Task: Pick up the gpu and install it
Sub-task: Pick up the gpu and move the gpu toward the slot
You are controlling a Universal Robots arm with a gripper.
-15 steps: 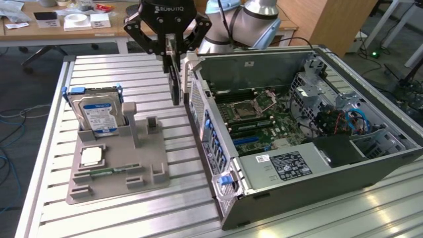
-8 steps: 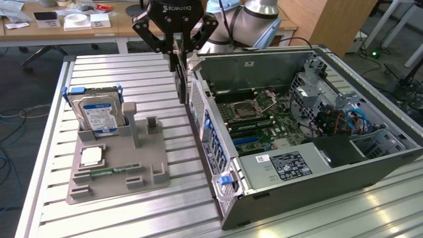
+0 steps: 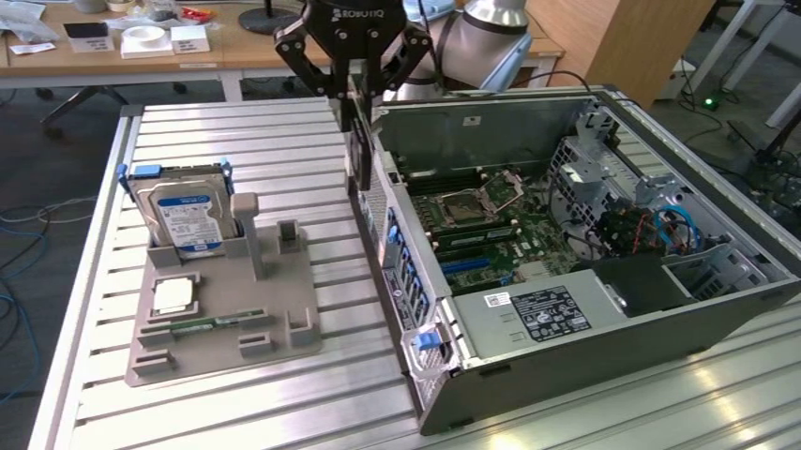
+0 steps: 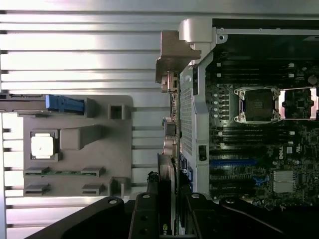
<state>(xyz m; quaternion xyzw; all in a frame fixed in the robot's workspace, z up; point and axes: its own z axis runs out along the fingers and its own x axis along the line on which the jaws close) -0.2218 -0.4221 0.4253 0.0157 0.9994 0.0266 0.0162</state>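
Grey tray (image 3: 225, 281) holding a hard drive (image 3: 188, 220) sits on the slatted surface (image 3: 225, 131), beside the open computer case (image 3: 601, 309). Farther back, the hand (image 3: 356, 98) is clamped on the graphics card (image 3: 355, 155). The card hangs upright, just outside the case's port-side wall near its far corner.

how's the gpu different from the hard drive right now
The gpu hangs clamped in the gripper at the computer case's rear edge; the hard drive sits slotted in the gray holder. The gpu looks thin and dark; the hard drive is thicker and silver, with a blue-and-white label. Both stand upright on edge.
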